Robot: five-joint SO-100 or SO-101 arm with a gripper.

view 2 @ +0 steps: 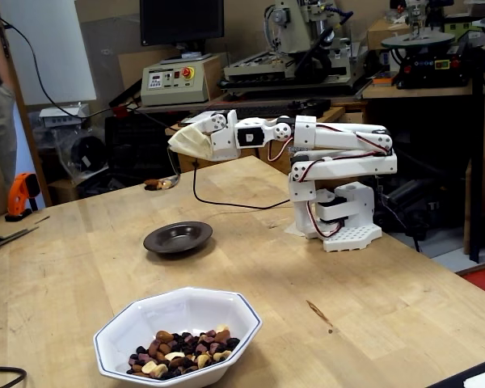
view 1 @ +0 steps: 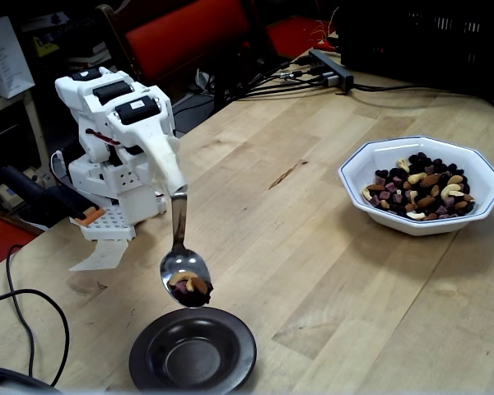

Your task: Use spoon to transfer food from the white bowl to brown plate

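I see my claw (view 1: 174, 191) clamped on the handle of the spoon (view 1: 179, 255), its fingers wrapped in pale tape. The spoon hangs loaded with food (view 1: 189, 285) just above the brown plate (view 1: 193, 350), which sits near the table (view 1: 313, 247) edge closest to one fixed camera. The white bowl (view 1: 422, 183) stands well apart, holding nuts.

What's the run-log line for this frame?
gripper: shut on spoon | spoon: loaded, above brown plate | plate: empty | white bowl: food left

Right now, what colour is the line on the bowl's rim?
Dark blue on the white bowl; clearest in the fixed view with the bowl at right.
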